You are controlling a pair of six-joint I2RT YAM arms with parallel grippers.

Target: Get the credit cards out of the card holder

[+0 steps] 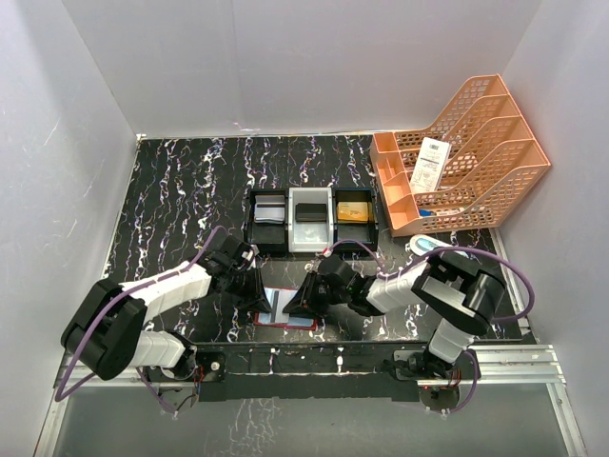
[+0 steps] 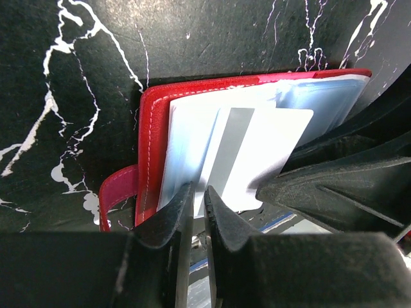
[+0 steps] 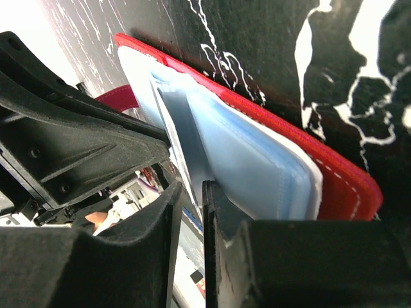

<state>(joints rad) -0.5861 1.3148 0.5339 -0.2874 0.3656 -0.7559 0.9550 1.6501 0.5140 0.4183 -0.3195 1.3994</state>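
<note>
The left gripper [image 2: 199, 192] is keeping only a narrow slit between its fingers, straddling the bottom edge of a stiff white credit card [image 2: 257, 147] with a grey stripe. I cannot tell whether it is truly pinching. The right gripper [image 3: 187, 192] is likewise nearly pressed together at the soft, translucent blue sleeves [image 3: 257, 160], its grip unclear. The card holder [image 2: 151, 128], glossy stitched red with a snap tab, is lying open just nearer than the tray [image 1: 314, 246]. The striped card is sticking partway out, so extraction seems under way. Flat grey, black and gold pieces are lying in the tray, probably cards already removed.
</note>
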